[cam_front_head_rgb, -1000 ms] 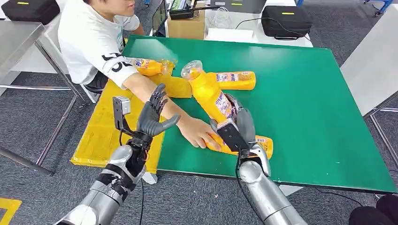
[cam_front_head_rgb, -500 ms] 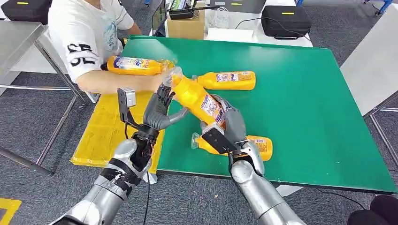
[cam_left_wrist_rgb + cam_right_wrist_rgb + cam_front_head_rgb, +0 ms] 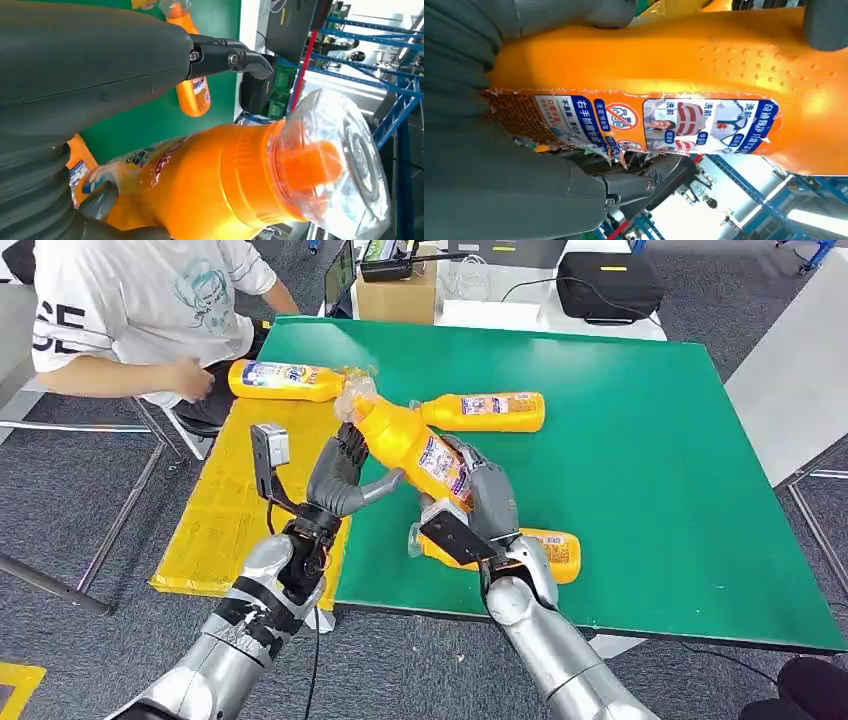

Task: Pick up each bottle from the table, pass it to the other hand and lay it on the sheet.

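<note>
Our right hand (image 3: 487,502) grips the bottle (image 3: 415,448); its long axis slants toward our spread, empty left hand (image 3: 337,480), neck beside those fingers.

R hand (image 3: 499,165) fingers (image 3: 659,172) wrapped round orange bottle (image 3: 684,60), label torn.

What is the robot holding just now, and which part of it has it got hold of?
The right hand grips an orange plastic bottle around its lower body. The left hand, fingers spread, is at the neck end, not yet closed around it.
</note>
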You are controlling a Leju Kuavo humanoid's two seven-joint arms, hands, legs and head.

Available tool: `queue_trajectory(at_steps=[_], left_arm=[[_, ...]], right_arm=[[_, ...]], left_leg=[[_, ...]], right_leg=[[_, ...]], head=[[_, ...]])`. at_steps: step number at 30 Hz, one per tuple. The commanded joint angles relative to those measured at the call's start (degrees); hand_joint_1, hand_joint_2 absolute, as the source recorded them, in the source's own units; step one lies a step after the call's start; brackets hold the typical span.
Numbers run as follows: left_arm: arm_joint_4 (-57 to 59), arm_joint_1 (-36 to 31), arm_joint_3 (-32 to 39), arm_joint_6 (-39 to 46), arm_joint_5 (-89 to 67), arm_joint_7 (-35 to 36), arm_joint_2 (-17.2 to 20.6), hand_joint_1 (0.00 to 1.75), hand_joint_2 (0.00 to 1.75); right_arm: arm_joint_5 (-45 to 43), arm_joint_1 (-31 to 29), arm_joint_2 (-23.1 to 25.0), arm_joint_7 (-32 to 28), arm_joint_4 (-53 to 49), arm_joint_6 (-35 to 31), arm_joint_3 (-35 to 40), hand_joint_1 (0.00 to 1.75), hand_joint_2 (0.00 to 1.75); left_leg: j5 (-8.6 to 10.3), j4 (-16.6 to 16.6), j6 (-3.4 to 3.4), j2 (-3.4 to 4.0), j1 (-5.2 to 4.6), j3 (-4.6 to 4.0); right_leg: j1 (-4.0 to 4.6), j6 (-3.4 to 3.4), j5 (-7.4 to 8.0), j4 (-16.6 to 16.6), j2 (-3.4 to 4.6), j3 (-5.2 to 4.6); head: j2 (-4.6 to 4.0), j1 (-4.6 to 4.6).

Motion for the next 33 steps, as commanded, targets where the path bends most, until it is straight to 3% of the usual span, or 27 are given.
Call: queue_trajectory(at_steps=[1, 10, 15, 27, 28, 29, 33], left_arm=[[2.2, -2.9, -1.7, 0.0, 0.1, 0.5, 0.9, 0.0, 1.75], [0.4, -2.5, -2.3, -2.8, 3.4, 2.2, 1.7, 0.0, 1.75], [-1.5, -1.0, -1.7, -8.3, 9.3, 4.2, 2.4, 0.0, 1.75], [-3.4, -0.3, -1.5, -7.6, 9.9, 3.4, 2.7, 0.0, 1.75], [-3.4, 0.0, -1.0, -7.3, 10.2, 3.2, 2.5, 1.75, 1.75], [-3.6, 0.4, -0.5, -6.8, 10.1, 2.8, 2.5, 1.75, 1.75], [-4.2, 1.3, 1.0, -6.4, 11.4, 2.7, 1.9, 1.75, 1.75]], right_arm=[[0.0, -3.5, 0.0, -0.2, 3.9, 0.4, 2.5, 1.75, 1.75], [-0.5, -8.0, 1.5, -1.2, 8.6, 1.6, 3.8, 1.75, 1.75], [-1.9, -9.9, 2.1, -1.5, 11.3, 4.3, 3.7, 1.75, 1.75], [-0.8, -11.9, 3.5, -0.9, 16.2, 6.4, 5.3, 1.75, 1.75], [-0.3, -12.0, 3.6, -0.2, 16.5, 6.1, 5.5, 1.34, 1.75], [-0.3, -11.7, 3.8, 0.2, 16.6, 5.5, 5.3, 0.0, 1.75], [-1.3, -11.0, 3.8, 0.4, 16.8, 5.9, 4.6, 0.0, 1.75]], left_leg=[[-0.1, 0.0, -0.08, 0.11, 0.05, 0.18], [-0.12, 0.1, -0.08, 0.2, 0.04, 0.2], [-0.03, 0.0, -0.04, 0.13, 0.01, 0.1], [-0.13, 0.0, -0.09, 0.13, 0.06, 0.29], [-0.13, 0.0, -0.09, 0.11, 0.06, 0.29], [-0.08, 0.0, -0.07, 0.11, 0.04, 0.22], [-0.03, -0.1, -0.05, 0.04, 0.02, 0.13]], right_leg=[[0.06, -0.11, -0.07, 0.0, 0.05, 0.17], [0.06, -0.12, -0.07, 0.0, 0.14, 0.15], [0.01, -0.06, 0.0, 0.0, 0.1, 0.07], [0.08, -0.13, -0.1, 0.0, 0.06, 0.27], [0.07, -0.13, -0.1, 0.0, 0.05, 0.27], [0.05, -0.1, -0.06, 0.0, 0.06, 0.2], [0.02, -0.07, -0.02, 0.0, 0.0, 0.13]], head=[[0.0, 0.0], [0.0, 0.0], [0.0, 0.0], [0.0, 0.0], [-0.02, 0.02], [0.0, 0.02], [0.0, 0.02]])
